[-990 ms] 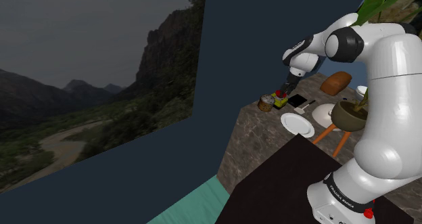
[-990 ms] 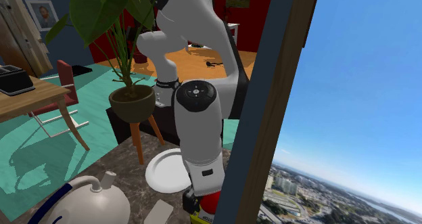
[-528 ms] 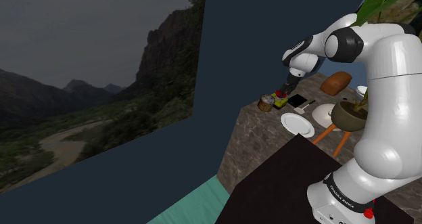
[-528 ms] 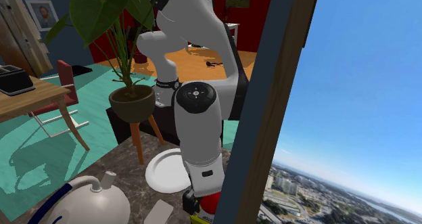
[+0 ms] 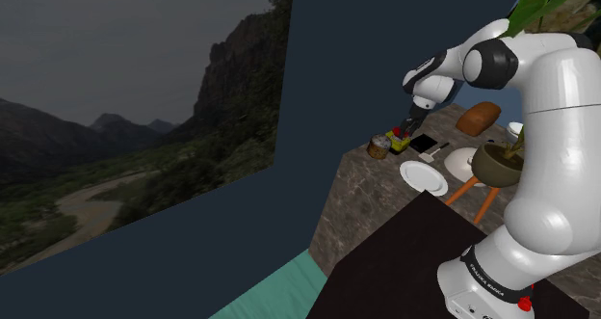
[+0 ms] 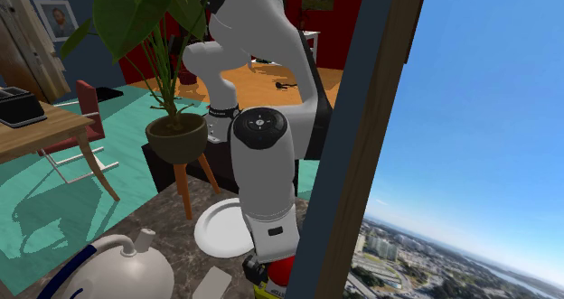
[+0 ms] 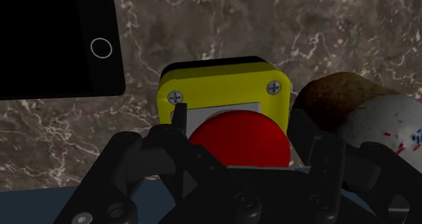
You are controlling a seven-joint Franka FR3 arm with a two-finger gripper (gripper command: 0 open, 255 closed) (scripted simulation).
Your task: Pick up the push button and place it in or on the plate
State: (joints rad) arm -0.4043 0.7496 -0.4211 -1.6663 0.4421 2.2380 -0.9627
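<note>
1. Shoulder view's far left: a big dark wall panel w/ a mountain landscape on it.
2. Next along is the left end of the stone counter. A brown muffin sits there. In the wrist view it has white frosting w/ sprinkles and is just beside the button box.
3. The push button is a yellow box w/ a big red dome cap and a screw in each far corner. It sits flat on the counter between the muffin and the phone — so it's on the stone, not on the plate.
4. The gripper is right down over the button, pointing at the counter. Its jaws are spread, one finger on each side of the red cap and v. close to it. Can't tell if they actually touch it.
5. A black phone is just to the right of the button in the shoulder view, lying flat, screen up.
6. The white plate is nearer the stand than the button and phone, and a bit further right. It's close to the button but apart from it, w/ bare stone between them.
7. Right of the plate is a dark plant pot on orange legs — a brown loaf lies further back on the counter.
8. At the lower right, the white arm rises off the dark stand and bends over to the left.
</note>
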